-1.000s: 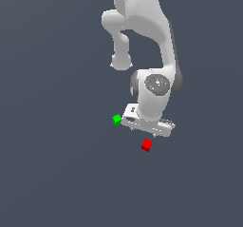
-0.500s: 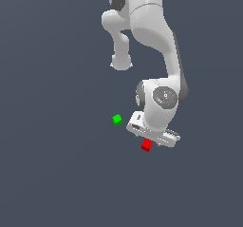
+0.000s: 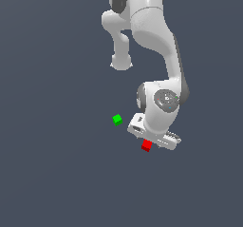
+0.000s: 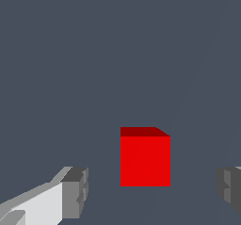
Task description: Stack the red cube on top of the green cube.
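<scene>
the white panda arm [image 3: 152, 26] bends down over a plain dark grey worktop [image 3: 57, 174]; its hand [image 3: 153, 137] sits low, just above the red cube [image 3: 146, 146], which shows at the hand's lower edge in the exterior view; the green cube [image 3: 117, 119] rests on the worktop by itself, near the hand but apart from it, toward the exterior view's left of the hand and a little higher in that picture than the red cube; the two cubes do not touch, with bare worktop between them.

in the wrist view the red cube [image 4: 145, 159] lies in the gap between the two fingers; one grey fingertip [image 4: 75, 192] is on one side of it and the other fingertip [image 4: 229, 188] is at the picture's edge on the opposite side; the fingers are spread wide apart, with grey worktop visible between each pad and the cube's faces, so neither pad touches it; the cube is nearer the first fingertip than the second; a side face shows as a thin darker red band, its top face bright and square-on; the green cube is out of this view; whether the fingertips reach down to the cube's level cannot be told from either picture.
</scene>
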Robot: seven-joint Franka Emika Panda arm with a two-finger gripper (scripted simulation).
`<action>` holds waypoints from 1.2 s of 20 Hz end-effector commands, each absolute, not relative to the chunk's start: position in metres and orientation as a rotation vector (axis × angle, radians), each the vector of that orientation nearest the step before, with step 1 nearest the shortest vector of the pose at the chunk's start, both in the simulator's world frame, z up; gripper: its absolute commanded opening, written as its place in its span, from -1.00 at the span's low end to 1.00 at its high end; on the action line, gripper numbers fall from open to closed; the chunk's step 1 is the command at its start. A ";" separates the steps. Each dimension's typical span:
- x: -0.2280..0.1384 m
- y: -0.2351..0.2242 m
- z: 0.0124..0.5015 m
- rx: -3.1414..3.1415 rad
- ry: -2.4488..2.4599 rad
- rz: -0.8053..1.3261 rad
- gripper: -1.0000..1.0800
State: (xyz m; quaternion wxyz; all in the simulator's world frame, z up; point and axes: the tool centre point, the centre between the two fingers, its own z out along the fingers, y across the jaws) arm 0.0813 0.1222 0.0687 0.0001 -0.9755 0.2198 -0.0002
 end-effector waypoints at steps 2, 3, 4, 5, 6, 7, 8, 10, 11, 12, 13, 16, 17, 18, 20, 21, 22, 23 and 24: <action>0.081 0.122 0.060 -3.065 0.691 0.000 0.92; 0.081 0.122 0.056 -3.064 0.692 0.000 0.92; 0.081 0.122 0.051 -3.064 0.692 0.000 0.92; 0.081 0.122 0.045 -3.064 0.693 0.000 0.92; 0.081 0.122 0.039 -3.064 0.694 0.000 0.92; 0.081 0.122 0.033 -3.064 0.695 0.000 0.92; 0.081 0.122 0.029 -3.064 0.695 0.000 0.92; 0.081 0.122 0.022 -3.064 0.695 0.000 0.92; 0.081 0.122 0.020 -3.064 0.695 0.000 0.92; 0.081 0.122 0.019 -3.064 0.695 0.000 0.92; 0.082 0.122 0.019 -3.064 0.695 0.000 0.92; 0.082 0.122 0.020 -3.064 0.695 0.000 -1.00; 0.082 0.122 0.020 -3.064 0.695 0.000 -1.00; 0.082 0.122 0.020 -3.064 0.695 0.000 -1.00; 0.082 0.122 0.020 -3.064 0.695 0.000 -1.00; 0.082 0.122 0.020 -3.064 0.695 0.000 -1.00; 0.082 0.122 0.020 -3.064 0.695 0.000 -1.00; 0.082 0.122 0.020 -3.064 0.695 0.000 -1.00; 0.082 0.122 0.020 -3.064 0.695 0.000 -1.00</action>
